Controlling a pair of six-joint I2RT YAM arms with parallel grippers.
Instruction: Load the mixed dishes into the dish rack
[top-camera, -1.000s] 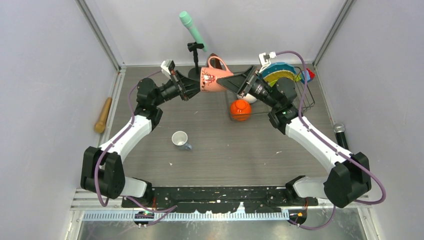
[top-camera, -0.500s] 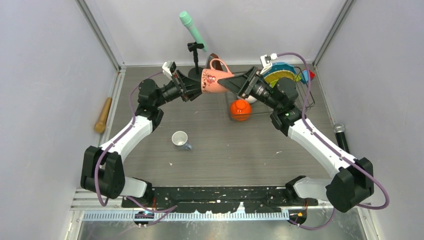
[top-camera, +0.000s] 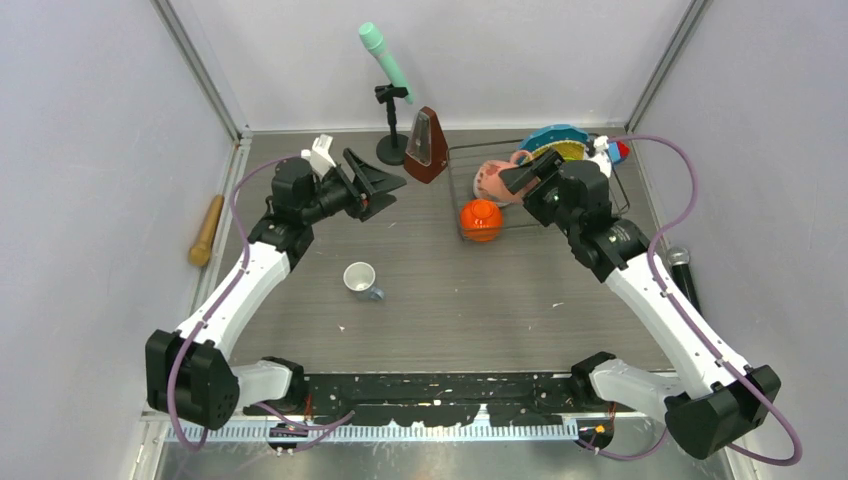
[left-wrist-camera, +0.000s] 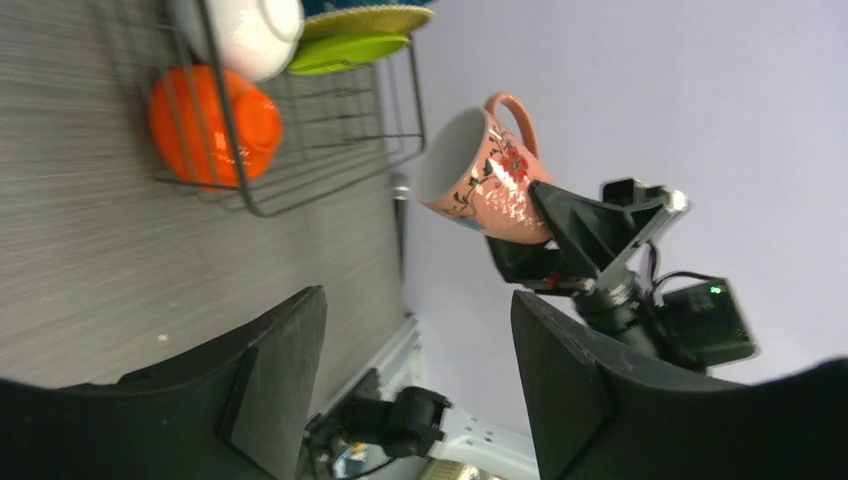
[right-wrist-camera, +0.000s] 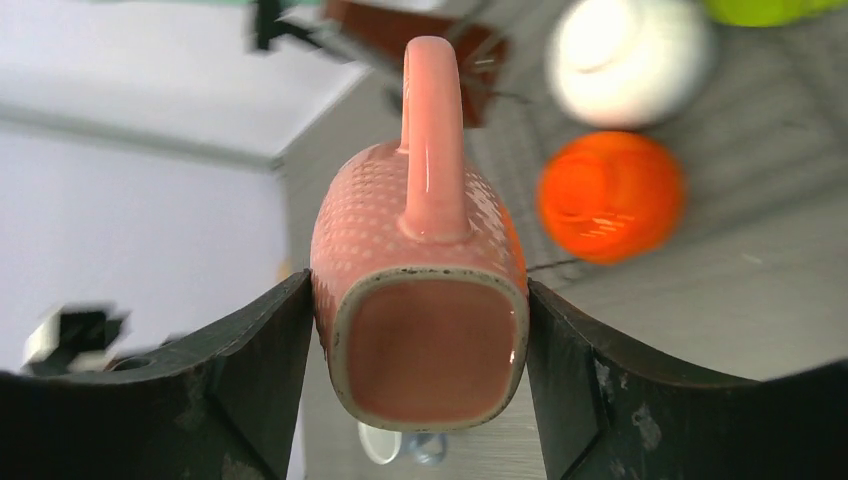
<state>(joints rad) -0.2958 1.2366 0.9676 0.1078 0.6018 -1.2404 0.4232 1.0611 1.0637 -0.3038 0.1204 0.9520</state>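
Note:
The pinkish patterned mug (top-camera: 490, 180) hangs on its side over the left part of the grey wire dish rack (top-camera: 452, 175), and my right gripper (top-camera: 515, 180) is shut on its base. In the right wrist view the mug (right-wrist-camera: 420, 260) fills the gap between both fingers (right-wrist-camera: 590, 380), handle up. My left gripper (top-camera: 388, 193) stands open and empty to the left of the rack; the mug (left-wrist-camera: 480, 180) shows in its view. In the rack are the orange bowl (top-camera: 481, 220), white bowl (left-wrist-camera: 245, 30), lime-green plate (top-camera: 567, 151) and teal plate (top-camera: 555, 134). The small mug with a blue handle (top-camera: 360, 279) lies on the table.
A brown metronome (top-camera: 427, 146) stands just left of the rack's back corner, beside a mint microphone on a stand (top-camera: 385, 60). A wooden pin (top-camera: 207, 230) lies by the left wall and a black microphone (top-camera: 682, 265) by the right wall.
The left gripper opened and let go of the pink mug. The right gripper closed on the mug and carried it right, over the rack.

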